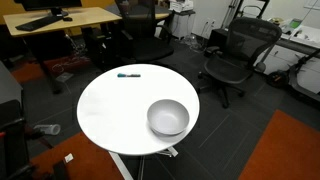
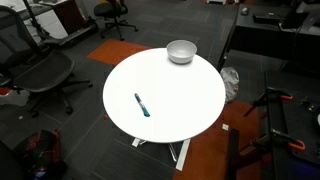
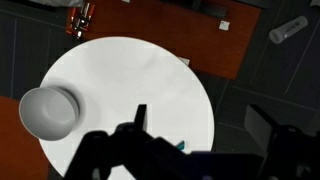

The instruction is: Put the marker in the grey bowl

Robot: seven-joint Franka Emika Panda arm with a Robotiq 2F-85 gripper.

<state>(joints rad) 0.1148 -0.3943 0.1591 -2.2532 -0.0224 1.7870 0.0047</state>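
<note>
The marker [image 1: 128, 75] is a thin dark stick with a teal part. It lies flat near the far edge of the round white table [image 1: 110, 110], and in an exterior view it lies just left of the table's centre. The grey bowl [image 1: 168, 117] stands upright and empty at the opposite edge [image 2: 181, 51]. In the wrist view the bowl [image 3: 48, 110] is at the left. Only the marker's teal tip [image 3: 181, 146] shows there, beside the gripper body. My gripper [image 3: 203, 125] is high above the table, open and empty. It is out of both exterior views.
Black office chairs [image 1: 235, 55] [image 2: 40, 72] stand around the table. A wooden desk [image 1: 60, 20] is at the back. Orange carpet [image 1: 285, 150] lies beside the table. A dark desk [image 2: 270, 40] stands close behind the bowl's side.
</note>
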